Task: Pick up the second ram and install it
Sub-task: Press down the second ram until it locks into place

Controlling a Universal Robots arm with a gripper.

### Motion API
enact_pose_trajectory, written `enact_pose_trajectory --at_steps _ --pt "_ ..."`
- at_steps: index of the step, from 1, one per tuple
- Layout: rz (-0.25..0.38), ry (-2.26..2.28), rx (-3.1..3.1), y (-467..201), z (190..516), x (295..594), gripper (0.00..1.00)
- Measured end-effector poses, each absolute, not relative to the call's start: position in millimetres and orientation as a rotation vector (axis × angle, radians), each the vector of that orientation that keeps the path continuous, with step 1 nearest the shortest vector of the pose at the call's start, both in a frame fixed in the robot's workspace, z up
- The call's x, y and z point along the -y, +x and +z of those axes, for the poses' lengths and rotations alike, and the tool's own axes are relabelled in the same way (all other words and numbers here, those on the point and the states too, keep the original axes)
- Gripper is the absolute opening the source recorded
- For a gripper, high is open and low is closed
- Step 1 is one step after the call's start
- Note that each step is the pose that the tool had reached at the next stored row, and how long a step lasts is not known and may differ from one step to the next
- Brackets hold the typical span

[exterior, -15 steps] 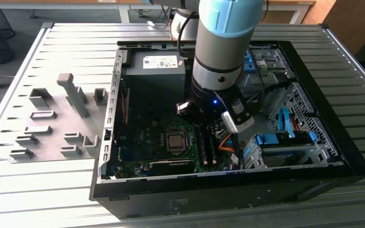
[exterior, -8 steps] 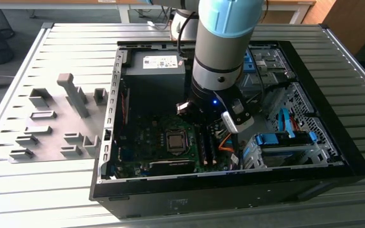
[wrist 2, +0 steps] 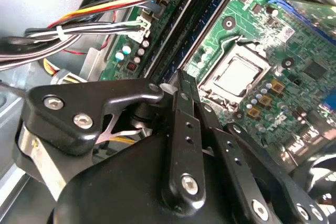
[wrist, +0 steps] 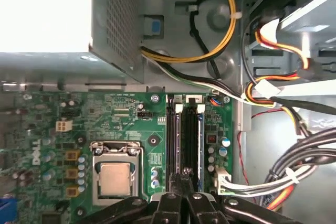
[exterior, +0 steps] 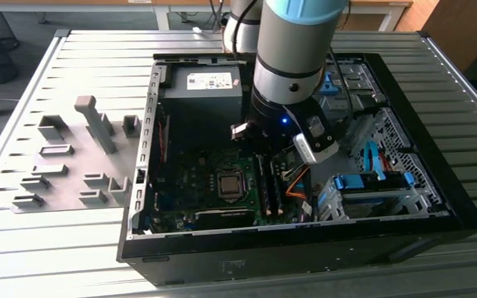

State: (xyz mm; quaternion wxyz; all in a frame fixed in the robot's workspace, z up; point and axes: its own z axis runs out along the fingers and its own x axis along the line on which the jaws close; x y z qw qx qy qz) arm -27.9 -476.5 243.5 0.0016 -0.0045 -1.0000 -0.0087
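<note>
Gripper (wrist: 185, 179) clenched, fingers pressed together, empty, right over the memory slots; the second ram (wrist: 192, 140) sits upright in its slot (beside the processor socket (wrist: 115, 174)) inside the open computer case (exterior: 437, 205).

— Any print worth reading?
— Hardly. White sticker (exterior: 209, 81) on the power supply (exterior: 201, 99), at twelve o'clock of the processor socket (exterior: 230, 184) in the exterior view: lines too small to make out.
— Elsewhere?
— White silkscreen lettering (wrist: 34, 150) along the motherboard (wrist: 126, 114) edge in the first wrist view reads DELL; tiny component markings, not legible. Faint emblem (exterior: 234, 268) on the case front, six o'clock of the socket, unreadable.
</note>
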Motion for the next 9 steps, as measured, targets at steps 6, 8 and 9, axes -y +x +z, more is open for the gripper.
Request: enact_pose_trajectory --at_steps 6,8,9 --pt "-0.027 -0.014 3.138 -27.9 245.3 476.5 0.11" --pt "-0.027 -0.014 3.138 -27.9 246.0 476.5 0.11" --pt "-0.027 -0.014 3.138 -27.9 246.1 476.5 0.11"
